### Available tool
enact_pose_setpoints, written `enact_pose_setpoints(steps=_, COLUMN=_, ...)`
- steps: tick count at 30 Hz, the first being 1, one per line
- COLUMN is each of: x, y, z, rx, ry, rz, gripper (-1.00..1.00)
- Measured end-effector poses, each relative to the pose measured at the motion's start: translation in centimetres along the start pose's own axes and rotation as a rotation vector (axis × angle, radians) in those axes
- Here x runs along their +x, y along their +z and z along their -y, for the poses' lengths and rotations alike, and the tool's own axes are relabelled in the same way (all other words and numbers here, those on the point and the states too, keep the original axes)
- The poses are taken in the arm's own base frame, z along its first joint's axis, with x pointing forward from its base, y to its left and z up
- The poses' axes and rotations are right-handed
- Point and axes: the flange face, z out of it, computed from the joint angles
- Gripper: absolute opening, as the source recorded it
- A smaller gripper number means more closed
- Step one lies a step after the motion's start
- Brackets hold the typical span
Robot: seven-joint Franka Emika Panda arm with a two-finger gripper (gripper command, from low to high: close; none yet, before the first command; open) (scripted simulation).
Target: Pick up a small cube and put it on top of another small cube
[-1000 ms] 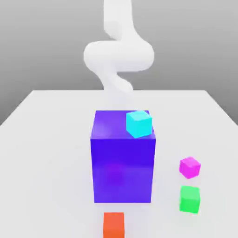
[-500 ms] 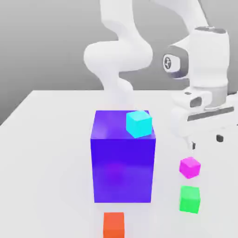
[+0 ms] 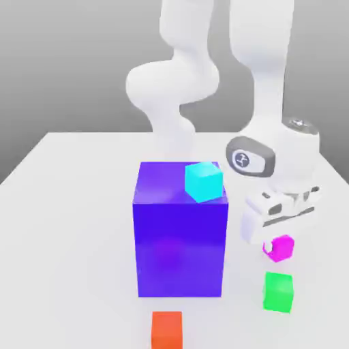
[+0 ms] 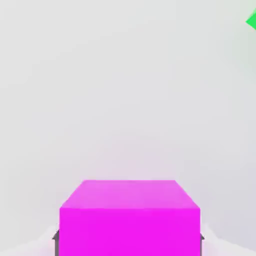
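The small magenta-pink cube (image 3: 281, 249) rests on the white table at the exterior view's right, just behind the green small cube (image 3: 279, 292). My gripper (image 3: 279, 240) has come straight down over it and stands shut on it. In the hand view the magenta cube (image 4: 130, 220) sits between the two dark fingertips (image 4: 55, 241), which press on its sides. A corner of the green cube (image 4: 251, 21) shows there too. The cyan small cube (image 3: 203, 181) lies on top of the big blue-purple cube (image 3: 180, 232).
The big blue-purple cube stands mid-table, close to the exterior view's left of my hand. An orange-red cube (image 3: 167, 330) lies at the table's front edge. The white table (image 3: 61, 225) stretches out bare at the exterior view's left.
My hand came into view from above and dropped onto the magenta cube. Its jaws went from wide open to shut on the cube. No cube has shifted.
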Motion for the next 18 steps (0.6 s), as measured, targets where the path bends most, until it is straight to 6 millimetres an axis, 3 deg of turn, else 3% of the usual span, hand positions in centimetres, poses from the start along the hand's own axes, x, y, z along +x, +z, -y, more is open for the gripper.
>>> enact_pose_setpoints(steps=9, x=0.1, y=-6.3, z=0.2, rx=-0.002, ry=-0.004, rz=-0.003, gripper=-1.00)
enact_pose_setpoints(steps=15, x=3.0, y=-8.4, z=2.6, rx=-0.002, ry=-0.033, rz=-0.002, gripper=-1.00)
enact_pose_setpoints(steps=18, x=5.4, y=-9.5, z=3.4, rx=-0.002, ry=-0.029, rz=-0.002, gripper=-1.00)
